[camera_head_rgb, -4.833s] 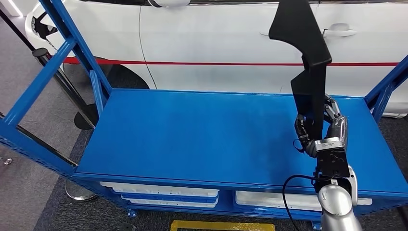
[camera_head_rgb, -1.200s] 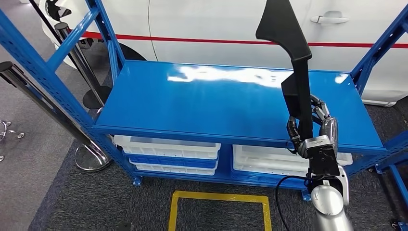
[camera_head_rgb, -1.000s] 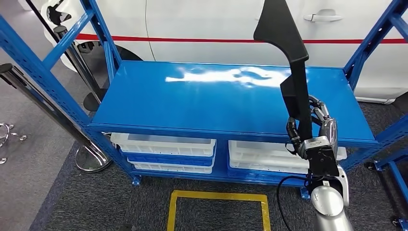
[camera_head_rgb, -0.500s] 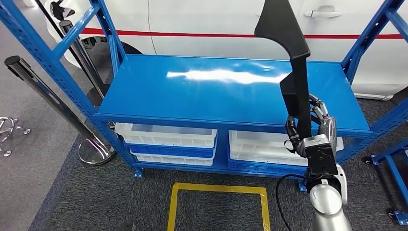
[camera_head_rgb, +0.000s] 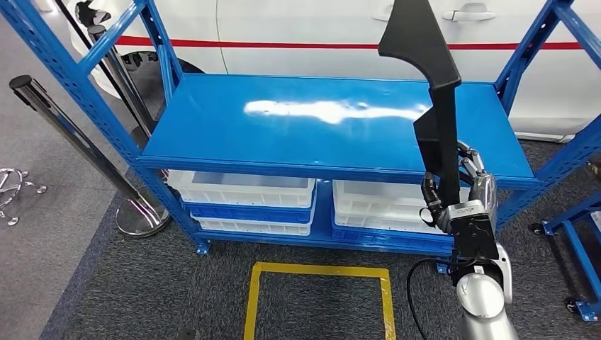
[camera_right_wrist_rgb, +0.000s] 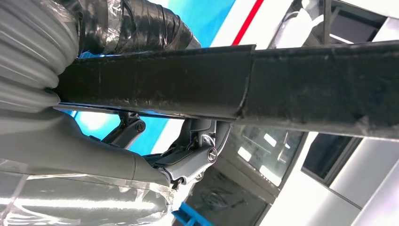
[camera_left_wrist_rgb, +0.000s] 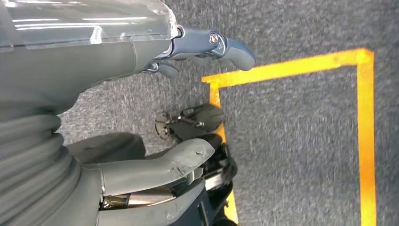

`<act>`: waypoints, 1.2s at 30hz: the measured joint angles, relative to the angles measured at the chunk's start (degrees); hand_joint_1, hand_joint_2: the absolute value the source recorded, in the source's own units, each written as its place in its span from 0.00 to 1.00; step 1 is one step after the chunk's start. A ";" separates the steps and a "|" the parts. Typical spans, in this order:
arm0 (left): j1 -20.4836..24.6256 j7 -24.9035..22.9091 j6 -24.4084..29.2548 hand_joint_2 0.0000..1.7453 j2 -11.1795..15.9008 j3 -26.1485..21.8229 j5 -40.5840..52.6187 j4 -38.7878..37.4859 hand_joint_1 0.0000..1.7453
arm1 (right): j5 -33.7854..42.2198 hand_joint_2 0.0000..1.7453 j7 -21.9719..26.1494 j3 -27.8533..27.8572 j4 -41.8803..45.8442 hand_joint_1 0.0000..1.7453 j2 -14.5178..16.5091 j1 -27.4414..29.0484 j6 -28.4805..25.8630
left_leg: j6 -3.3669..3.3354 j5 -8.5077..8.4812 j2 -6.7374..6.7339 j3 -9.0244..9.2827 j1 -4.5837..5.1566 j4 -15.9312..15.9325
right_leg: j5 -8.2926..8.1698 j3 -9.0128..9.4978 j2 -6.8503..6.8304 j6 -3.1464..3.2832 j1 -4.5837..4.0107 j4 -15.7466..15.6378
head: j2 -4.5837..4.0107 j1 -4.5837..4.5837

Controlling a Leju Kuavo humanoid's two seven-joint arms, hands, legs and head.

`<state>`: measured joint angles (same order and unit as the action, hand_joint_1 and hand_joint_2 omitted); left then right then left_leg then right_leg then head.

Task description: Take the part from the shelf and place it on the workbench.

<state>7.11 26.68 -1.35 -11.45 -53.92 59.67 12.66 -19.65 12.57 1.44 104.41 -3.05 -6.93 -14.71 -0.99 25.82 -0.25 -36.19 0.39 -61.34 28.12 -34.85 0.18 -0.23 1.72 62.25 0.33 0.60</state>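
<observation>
Right hand [camera_head_rgb: 459,191] grips upright black part [camera_head_rgb: 432,92].

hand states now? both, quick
Left hand: open, holding nothing, fingers apart above the grey carpet.
Right hand: holding the long black part, upright in front of the blue shelf.

White car [camera_head_rgb: 305,28], chrome stanchions [camera_head_rgb: 135,212], yellow floor marking [camera_head_rgb: 319,273].

Grey carpet floor [camera_head_rgb: 106,283] with yellow taped square [camera_head_rgb: 319,301]; white car [camera_head_rgb: 305,28] with red stripe behind; chrome posts [camera_head_rgb: 85,142] at left.
</observation>
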 joint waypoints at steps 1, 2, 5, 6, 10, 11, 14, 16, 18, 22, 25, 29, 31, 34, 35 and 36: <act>-0.03 -0.05 -0.04 1.00 0.00 0.00 -0.03 0.00 0.00 | 0.02 1.00 0.01 0.00 0.01 1.00 0.02 -0.04 0.01 | 0.32 1.07 0.03 -0.44 -0.12 -1.04 | -0.38 -0.23 -0.08 0.41 0.03 -0.14 | 0.00 -0.01; -0.03 -0.13 -0.09 1.00 0.00 0.00 -0.07 0.00 0.00 | 0.04 1.00 0.00 0.00 0.02 1.00 0.06 -0.06 0.02 | 0.62 2.96 0.05 -1.23 -0.26 -3.17 | -0.78 -0.52 -0.16 0.74 0.06 -0.27 | 0.00 0.01; -0.08 -0.31 -0.19 1.00 0.00 -0.01 -0.11 0.00 0.00 | 0.09 1.00 -0.01 0.00 0.03 1.00 0.21 -0.04 0.04 | 1.10 9.13 0.04 -4.06 -0.63 -12.57 | -1.83 -1.77 -0.27 1.05 -0.21 -0.35 | 0.00 0.01; -0.11 -0.34 -0.20 1.00 0.00 -0.01 -0.13 0.00 0.00 | 0.09 1.00 -0.01 0.00 0.03 1.00 0.27 -0.02 0.04 | 1.06 9.64 0.04 -4.01 -0.70 -13.84 | -2.19 -2.24 -0.28 1.04 -0.31 -0.35 | 0.00 0.01; 0.02 -0.40 -0.24 1.00 0.00 0.00 -0.14 0.00 0.00 | 0.09 1.00 0.01 -0.01 0.05 1.00 0.49 0.00 0.05 | 0.08 5.75 0.10 4.25 -0.43 -2.45 | -3.65 -3.55 -0.24 0.58 -0.48 -0.41 | 0.00 0.01; 0.10 -0.40 -0.24 1.00 0.00 0.00 -0.15 0.00 0.00 | 0.09 1.00 0.01 0.00 0.07 1.00 0.52 -0.01 0.05 | -0.15 5.08 0.14 5.83 -0.17 0.30 | -4.01 -3.65 -0.25 0.24 -0.43 -0.53 | 0.00 0.01; 0.07 -0.41 -0.22 1.00 0.06 -0.01 -0.19 0.00 0.00 | 0.09 1.00 0.02 -0.02 0.09 1.00 0.54 0.01 0.05 | -0.85 3.83 0.19 6.26 0.55 2.44 | -5.23 -3.70 -0.32 -1.03 -0.05 -1.22 | 0.00 -0.02; 0.01 -0.42 -0.22 1.00 0.11 -0.01 -0.23 0.00 0.00 | 0.09 1.00 0.02 -0.02 0.08 1.00 0.56 0.08 0.05 | -1.61 2.31 -0.06 5.97 0.53 3.41 | -4.26 -4.21 -0.28 -1.46 0.09 -0.61 | 0.00 -0.03; 0.06 -0.42 -0.22 1.00 0.11 -0.02 -0.25 0.00 0.00 | 0.10 1.00 0.02 -0.02 0.07 1.00 0.58 0.13 0.05 | -2.39 0.80 -0.30 5.13 0.42 4.09 | 0.34 -5.74 -0.20 -1.46 -0.04 3.72 | 0.00 -0.06; 0.00 -0.42 -0.25 1.00 0.11 -0.03 -0.25 0.00 0.00 | 0.11 1.00 0.01 -0.02 0.03 1.00 0.58 0.25 0.05 | -2.68 -1.02 -0.35 2.22 0.58 3.64 | 5.24 -6.54 -0.19 -1.64 -0.23 12.62 | 0.00 -0.07; -0.05 -0.43 -0.28 1.00 0.06 -0.03 -0.24 0.00 0.00 | 0.11 1.00 0.02 -0.03 0.03 1.00 0.58 0.16 0.05 | -2.23 -1.74 -0.33 0.09 0.61 2.36 | 2.29 0.71 -0.35 -1.54 -0.27 3.60 | 0.00 -0.08; -0.05 -0.43 -0.29 1.00 0.05 -0.03 -0.25 0.00 0.00 | 0.09 1.00 0.02 -0.04 0.05 1.00 0.61 0.10 0.04 | -1.07 -2.60 -0.27 -1.01 0.75 1.27 | 1.67 3.21 -0.29 -0.41 -0.70 -1.25 | 0.00 -0.08; -0.09 -0.45 -0.29 1.00 0.07 -0.03 -0.25 0.00 0.00 | 0.09 1.00 0.02 -0.05 0.04 1.00 0.66 0.01 0.10 | -0.28 -1.83 -0.13 -1.62 0.55 0.48 | 0.86 2.66 -0.39 0.45 -0.57 -1.60 | 0.00 -0.09; -0.15 -0.51 -0.29 1.00 0.09 -0.03 -0.20 0.00 0.00 | 0.09 1.00 0.02 -0.07 0.05 1.00 0.74 -0.10 0.25 | 0.83 4.99 0.02 -4.07 -0.08 -6.75 | -0.69 1.08 -0.53 1.30 -0.49 -1.82 | 0.00 0.02; -0.15 -0.53 -0.29 1.00 0.09 -0.03 -0.16 0.00 0.00 | 0.09 1.00 0.02 -0.07 0.05 1.00 0.75 -0.11 0.28 | 1.09 7.02 0.02 -4.78 -0.37 -9.98 | -1.18 0.44 -0.54 1.37 -0.54 -1.81 | 0.00 0.04; -0.15 -0.55 -0.29 1.00 0.09 -0.03 -0.13 0.00 0.00 | 0.09 1.00 0.02 -0.07 0.05 1.00 0.76 -0.12 0.30 | 1.30 7.94 0.01 -4.95 -0.63 -12.24 | -1.66 -0.19 -0.55 1.33 -0.57 -1.80 | 0.00 0.04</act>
<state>6.96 26.12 -1.64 -11.37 -53.94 59.54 12.66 -19.56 12.59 1.38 104.45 -2.29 -7.05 -14.41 0.31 33.76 -0.24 -41.14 -0.23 -73.58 26.45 -35.04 -0.37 1.10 1.15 60.45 0.33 0.64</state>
